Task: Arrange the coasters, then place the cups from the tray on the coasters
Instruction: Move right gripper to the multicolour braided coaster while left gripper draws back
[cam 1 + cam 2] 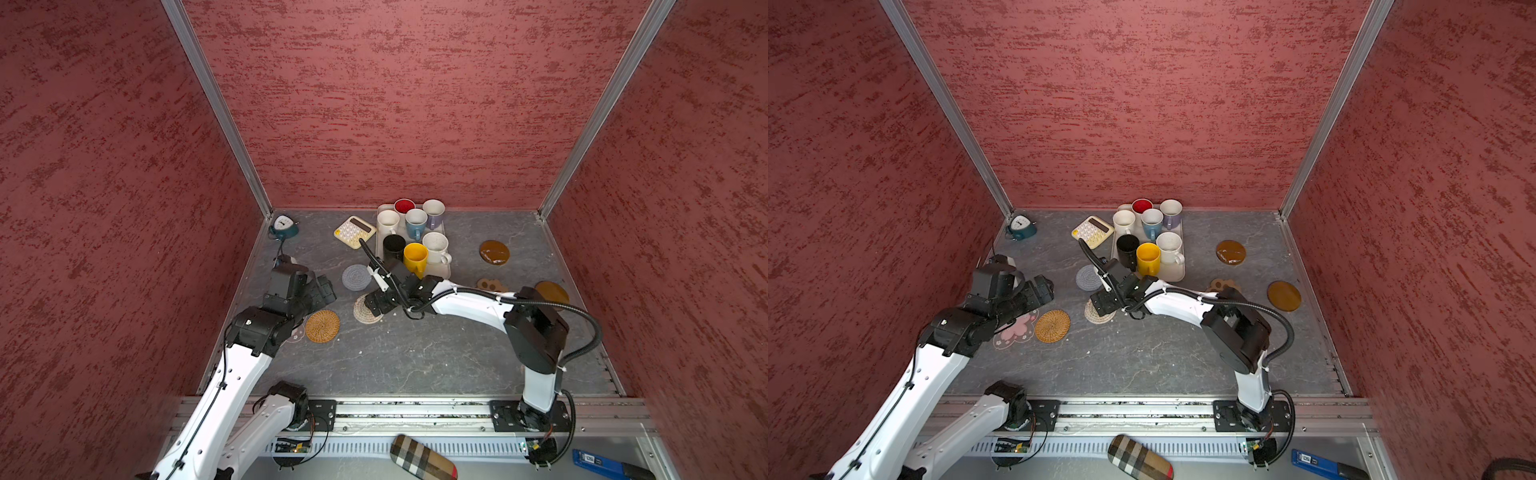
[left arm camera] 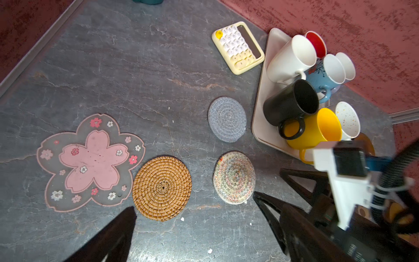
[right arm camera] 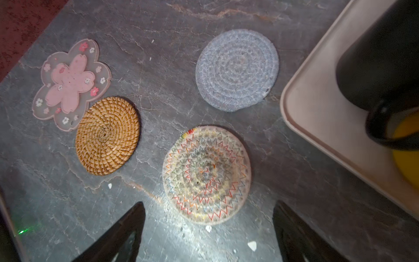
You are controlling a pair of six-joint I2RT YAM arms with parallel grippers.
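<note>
Right gripper (image 3: 208, 205) spread wide, empty, over beige crocheted coaster (image 3: 206, 174).
Left gripper (image 1: 1042, 291) gaping too, holding nothing, near pink flower coaster (image 1: 1015, 330), woven coaster (image 3: 106, 136) touching its edge; grey crocheted coaster (image 3: 237, 70) just beside tray (image 3: 317, 102) rim; seven mugs (image 1: 415, 222) crowded on tray; bare table (image 1: 415, 361) on near side.

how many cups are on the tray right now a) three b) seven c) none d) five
b: seven stand on the tray: the yellow cup, black cup, blue cup, lavender cup, plain white cup, speckled white cup and red-lined cup.
</note>
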